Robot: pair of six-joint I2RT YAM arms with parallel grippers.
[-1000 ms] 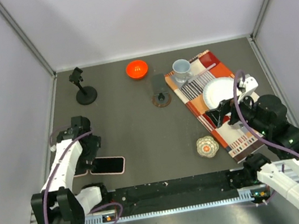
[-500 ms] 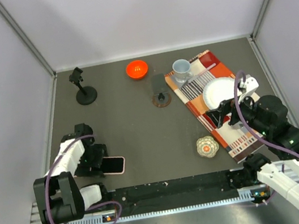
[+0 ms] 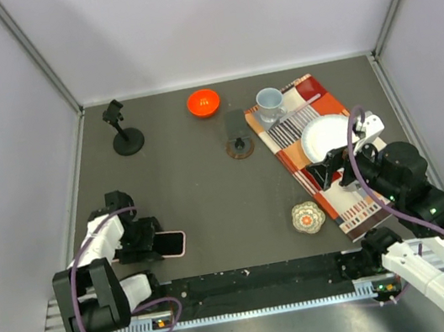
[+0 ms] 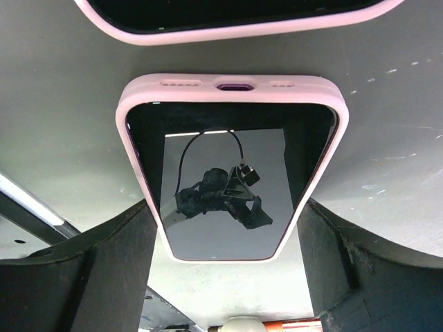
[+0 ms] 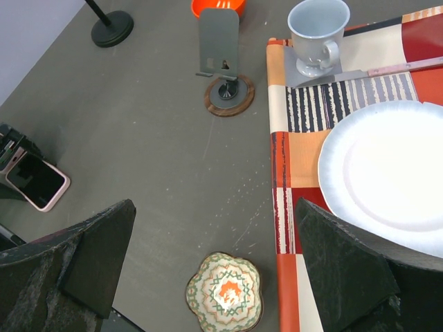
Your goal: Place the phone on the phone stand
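The pink-cased phone (image 4: 228, 187) lies at the near left of the surface (image 3: 201, 195), well apart from the phone stand (image 3: 238, 133). One end sits between the left pincer's (image 3: 153, 239) fingers, though I cannot tell whether they clamp it. The right pincer (image 5: 218, 259) hangs spread wide.

Phone (image 3: 172, 243) half under left claw (image 3: 154, 246)

Left arm folded low, left tool (image 3: 153, 245) pointing straight down with fingers spread; right arm raised, right tool (image 3: 324, 173) tilted downward, fingers wide apart.
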